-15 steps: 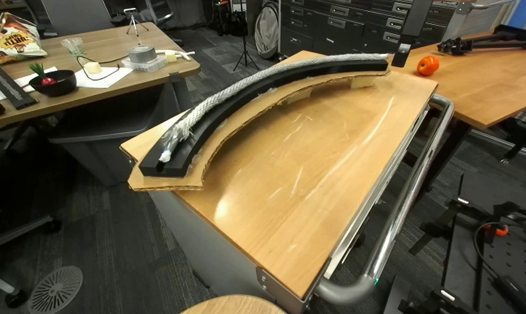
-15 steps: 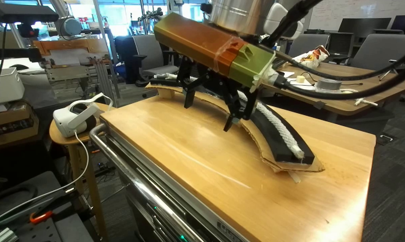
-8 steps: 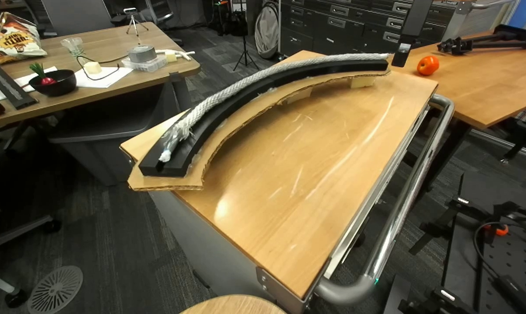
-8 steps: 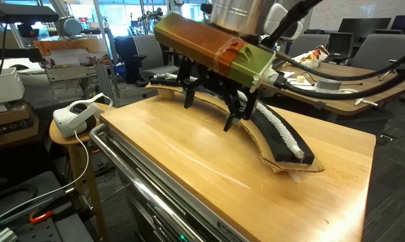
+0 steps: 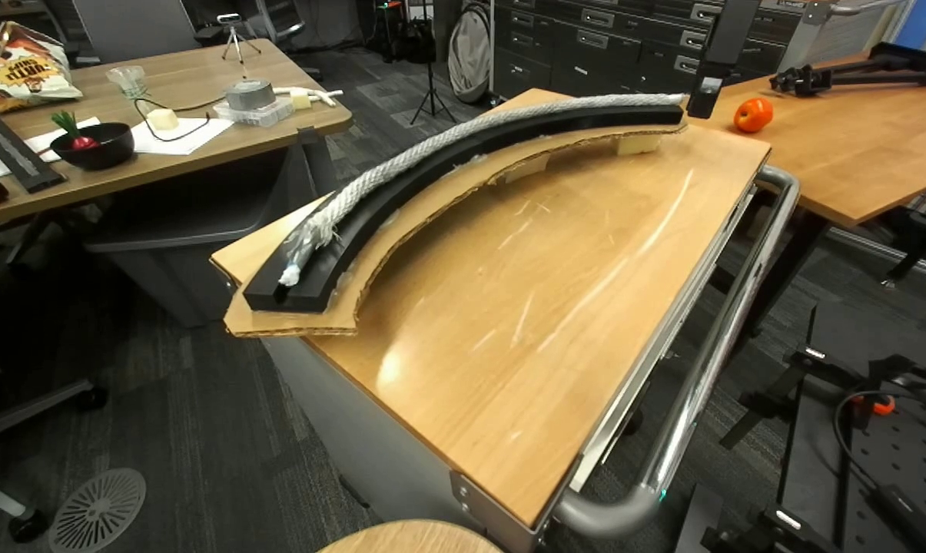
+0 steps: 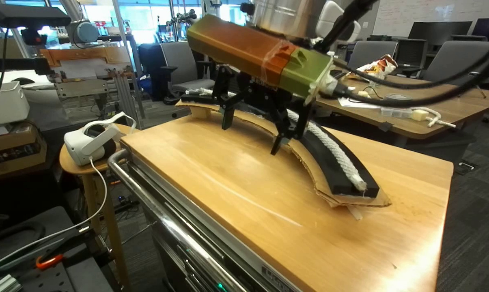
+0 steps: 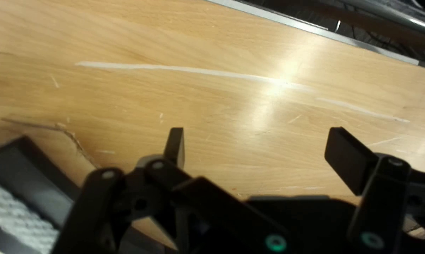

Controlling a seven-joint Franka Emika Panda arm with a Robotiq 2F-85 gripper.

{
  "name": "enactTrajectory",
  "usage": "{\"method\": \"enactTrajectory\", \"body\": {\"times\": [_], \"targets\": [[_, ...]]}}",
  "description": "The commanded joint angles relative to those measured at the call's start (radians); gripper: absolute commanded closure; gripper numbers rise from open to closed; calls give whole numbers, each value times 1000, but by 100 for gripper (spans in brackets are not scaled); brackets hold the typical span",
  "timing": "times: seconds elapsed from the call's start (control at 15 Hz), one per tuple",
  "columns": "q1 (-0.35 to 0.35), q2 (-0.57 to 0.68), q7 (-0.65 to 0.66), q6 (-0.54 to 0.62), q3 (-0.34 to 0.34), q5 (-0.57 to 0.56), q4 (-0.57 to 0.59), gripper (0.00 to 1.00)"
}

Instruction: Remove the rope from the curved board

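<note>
Your rope (image 5: pixel 409 157) is on the board (image 5: pixel 397 192), lying along its groove for nearly the full length, so the removal looks yet to start. Its upper side stands proud of the board, which should give you something to pinch; how deep it sits I cannot tell.

Your gripper (image 6: pixel 250 140) hangs over the worktop (image 5: pixel 524 330) on the inner side of the curve, its fingers (image 7: pixel 350 158) spread wide and holding nothing. The wrist view has the worktop between them and the rope off to the left. That spread suits an approach, likely wide enough to straddle the rope. In an exterior view the fingers part left to right, much as the board's middle runs, so to cross the rope there you would probably have to turn the wrist, or else try the near right end (image 6: pixel 358 183).

The cardboard (image 5: pixel 424 207) under the board has blocks (image 5: pixel 638 144) beneath it, presumably to raise or level it. Shiny patches (image 5: pixel 476 159) along the board's inner edge look like glue, most likely so that the board holds down while you pull. Lift gently even so: if the groove grips, the whole arc could flex or tip.
</note>
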Motion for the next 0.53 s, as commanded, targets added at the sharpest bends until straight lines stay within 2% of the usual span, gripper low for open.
{"method": "enactTrajectory", "body": {"times": [0.0,0.4,0.47], "targets": [[15,27,12,-99,125,-77,151,0],[98,156,-34,-194,306,-143,437,0],[68,76,-4,-139,289,-119,305,0]]}}
